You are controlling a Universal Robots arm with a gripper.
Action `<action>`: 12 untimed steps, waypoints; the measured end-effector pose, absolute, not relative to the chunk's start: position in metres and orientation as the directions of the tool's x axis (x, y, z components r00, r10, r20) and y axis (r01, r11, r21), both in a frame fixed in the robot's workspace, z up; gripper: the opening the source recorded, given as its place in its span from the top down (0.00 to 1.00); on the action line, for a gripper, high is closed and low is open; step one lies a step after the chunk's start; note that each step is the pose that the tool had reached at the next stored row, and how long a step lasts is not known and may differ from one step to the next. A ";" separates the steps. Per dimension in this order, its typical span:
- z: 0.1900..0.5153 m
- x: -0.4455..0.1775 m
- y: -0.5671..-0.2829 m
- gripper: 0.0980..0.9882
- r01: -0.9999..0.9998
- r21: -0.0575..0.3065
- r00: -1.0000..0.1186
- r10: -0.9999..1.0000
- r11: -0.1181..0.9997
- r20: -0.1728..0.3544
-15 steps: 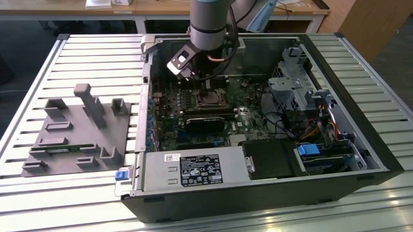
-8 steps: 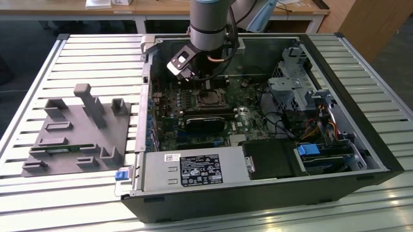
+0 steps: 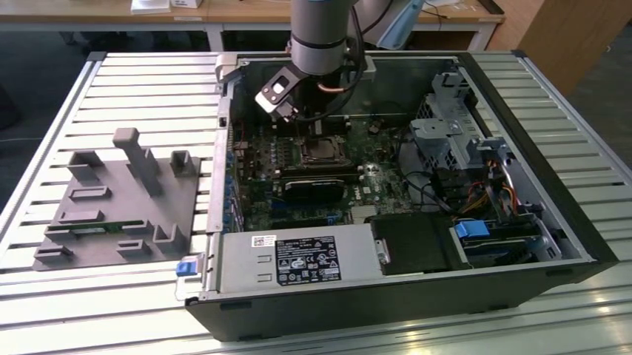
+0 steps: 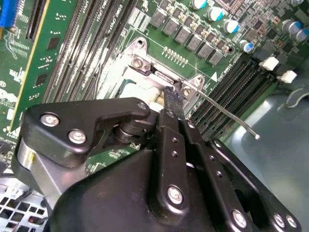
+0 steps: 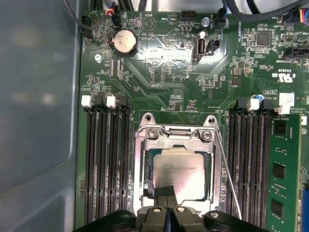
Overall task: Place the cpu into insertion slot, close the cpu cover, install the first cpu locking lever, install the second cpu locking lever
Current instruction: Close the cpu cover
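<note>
The cpu (image 5: pixel 186 166) lies flat in the insertion slot (image 3: pixel 321 151), its silver-grey top showing through the square cutout. The cpu cover (image 5: pixel 176 141) is down around it as a silvery frame. My gripper (image 5: pixel 166 190) is shut with nothing between its fingers, and its black tip sits at the chip's near edge over the slot (image 4: pixel 145 79). In the second wrist view the gripper (image 4: pixel 172 96) tip is right at the cover's frame. A thin wire locking lever (image 5: pixel 228 171) stands off one side of the slot, its free end (image 4: pixel 255 137) raised over the memory slots.
Long black memory slots (image 5: pixel 106 164) flank the socket on both sides. A green card (image 5: pixel 289 169) and the case wall (image 5: pixel 38 121) border them. A power supply (image 3: pixel 296 259), drive cage and cables (image 3: pixel 464 148) share the case. A grey fixture block (image 3: pixel 118 200) lies on the exterior view's left.
</note>
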State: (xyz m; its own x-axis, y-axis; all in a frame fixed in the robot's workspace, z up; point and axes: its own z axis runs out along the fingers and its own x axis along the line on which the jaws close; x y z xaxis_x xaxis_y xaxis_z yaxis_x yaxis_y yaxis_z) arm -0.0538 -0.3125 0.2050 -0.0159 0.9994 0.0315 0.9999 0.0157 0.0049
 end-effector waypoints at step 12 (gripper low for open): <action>0.211 -0.052 -0.314 0.99 1.000 0.005 -0.016 0.999 0.016 0.031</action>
State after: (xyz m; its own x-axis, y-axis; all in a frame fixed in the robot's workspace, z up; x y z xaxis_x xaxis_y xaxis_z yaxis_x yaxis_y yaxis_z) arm -0.0521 -0.3139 0.2105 -0.0159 0.9994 0.0314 0.9999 0.0158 0.0045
